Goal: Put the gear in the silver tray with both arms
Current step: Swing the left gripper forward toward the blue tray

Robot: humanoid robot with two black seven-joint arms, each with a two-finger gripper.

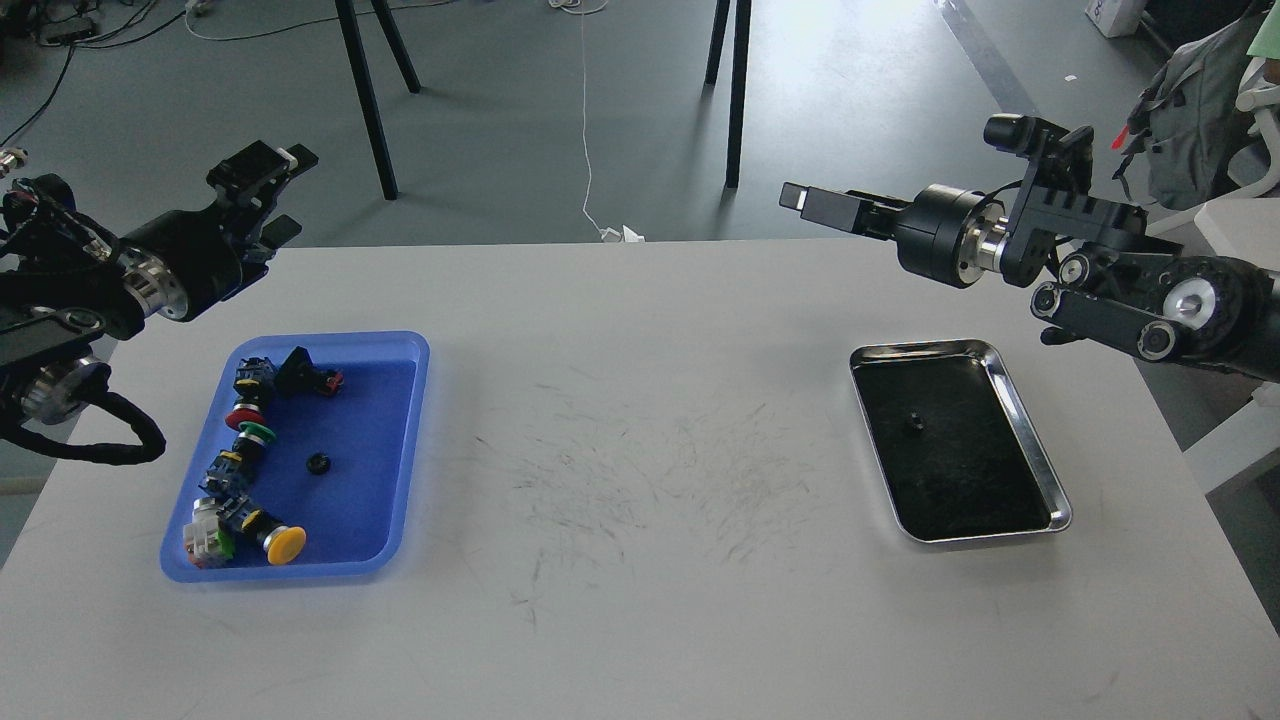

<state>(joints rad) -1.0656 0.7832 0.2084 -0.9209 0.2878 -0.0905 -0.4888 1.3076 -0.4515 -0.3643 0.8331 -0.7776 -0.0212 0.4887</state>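
The silver tray (1040, 462) lies on the right side of the white table, and a small black gear (913, 422) rests on its black inner surface. Another small black gear (318, 463) lies in the blue plastic tray (372, 420) on the left. My left gripper (289, 194) hovers above the table's far left edge, beyond the blue tray, with its fingers apart and empty. My right gripper (802, 198) hangs in the air beyond the far edge of the silver tray and points left. It is seen side-on, so its fingers cannot be told apart.
The blue tray also holds several push-button switches with red, green and yellow caps (283, 541) along its left side. The table (640, 420) shows scuff marks in the middle. Black stand legs (365, 100) are on the floor behind the table.
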